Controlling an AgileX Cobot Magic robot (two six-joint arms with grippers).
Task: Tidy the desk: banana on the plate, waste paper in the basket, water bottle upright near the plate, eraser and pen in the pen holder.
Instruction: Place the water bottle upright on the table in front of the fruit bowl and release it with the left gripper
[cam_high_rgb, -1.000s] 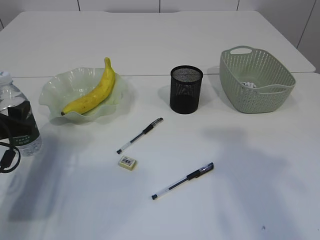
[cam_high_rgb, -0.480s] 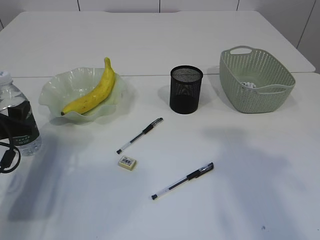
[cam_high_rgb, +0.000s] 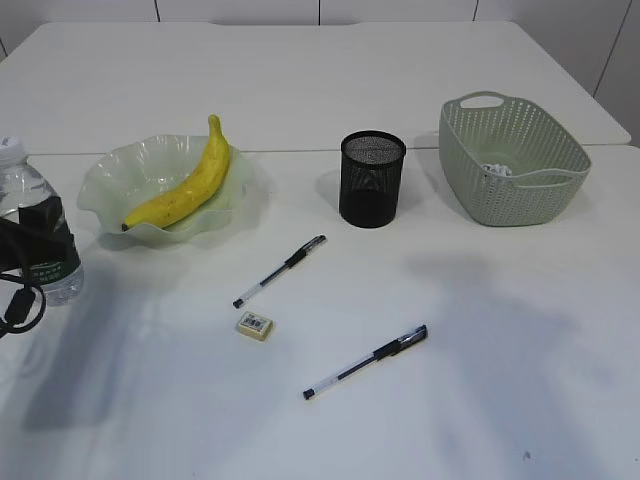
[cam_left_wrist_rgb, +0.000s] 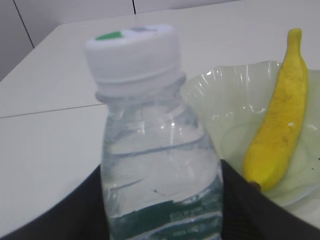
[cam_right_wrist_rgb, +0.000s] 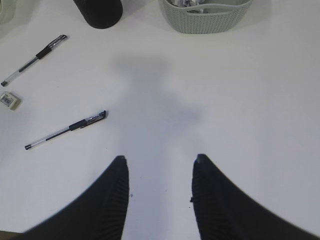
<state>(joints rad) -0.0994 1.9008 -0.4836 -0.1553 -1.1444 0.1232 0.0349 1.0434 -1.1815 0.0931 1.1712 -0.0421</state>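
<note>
The bench (cam_high_rgb: 330, 80) is white and wide, with pale wall panels behind it. In the exterior view I see the banana (cam_high_rgb: 185, 185) already lying in the plate (cam_high_rgb: 110, 170) at the upper left. The water bottle (cam_high_rgb: 35, 235) stands upright at the far left edge, near the plate, with the left tool (cam_high_rgb: 20, 250) around its label. The pen holder (cam_high_rgb: 372, 178) is in the middle and the basket (cam_high_rgb: 510, 160), with white paper inside, at the upper right. Two pens (cam_high_rgb: 282, 270) and the eraser (cam_high_rgb: 255, 325) lie on the bench below the holder.

In the left wrist view the tool grasps the bottle on both sides of its lower body. I judge the clear plastic as smooth, soft and somewhat heavy with water, so a hold at the label is best.

In the right wrist view the right tool (cam_right_wrist_rgb: 159, 172) is released and empty above the bench. The pens look light and thin; I would take one at the middle.
</note>
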